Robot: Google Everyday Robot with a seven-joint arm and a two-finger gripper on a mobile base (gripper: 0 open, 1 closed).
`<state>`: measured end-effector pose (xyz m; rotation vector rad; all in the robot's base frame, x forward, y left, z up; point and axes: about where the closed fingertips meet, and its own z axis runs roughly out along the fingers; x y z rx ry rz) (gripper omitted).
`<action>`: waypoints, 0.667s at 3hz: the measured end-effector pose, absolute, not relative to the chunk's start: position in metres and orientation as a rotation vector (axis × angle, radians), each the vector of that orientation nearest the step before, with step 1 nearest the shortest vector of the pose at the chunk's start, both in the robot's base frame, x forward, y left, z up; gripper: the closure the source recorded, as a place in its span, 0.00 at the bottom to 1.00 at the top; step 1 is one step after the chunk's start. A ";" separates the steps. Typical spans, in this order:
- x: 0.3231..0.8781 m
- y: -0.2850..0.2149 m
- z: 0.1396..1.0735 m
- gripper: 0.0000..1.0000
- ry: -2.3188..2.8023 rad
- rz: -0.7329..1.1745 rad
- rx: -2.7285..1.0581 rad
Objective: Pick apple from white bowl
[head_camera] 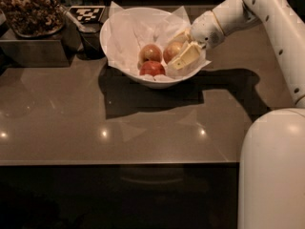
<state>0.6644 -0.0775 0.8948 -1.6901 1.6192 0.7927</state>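
The white bowl point(121, 56), lined with crinkled white paper, stands on the brown table and holds three apples. My gripper point(180, 49) reaches into its right side from the upper right. Its fingers point(187, 56) sit on either side of the golden-yellow apple point(171, 50) and close on it. The near finger hides part of that apple. A slightly smaller yellow-red apple point(150, 53) lies to its left. A deep-red apple point(152, 68) lies in front of both.
A dark tray of brown dried material point(28, 8) stands at the back left, with a dark cup and spoon point(88, 37) beside the bowl. A checkered marker point(86, 13) lies behind. My white base point(271, 171) fills the lower right. The table's front edge point(119, 162) runs across.
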 end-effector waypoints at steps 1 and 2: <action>0.655 -0.075 0.944 1.00 1.503 0.799 -1.658; 0.647 -0.073 0.979 1.00 1.432 0.779 -1.646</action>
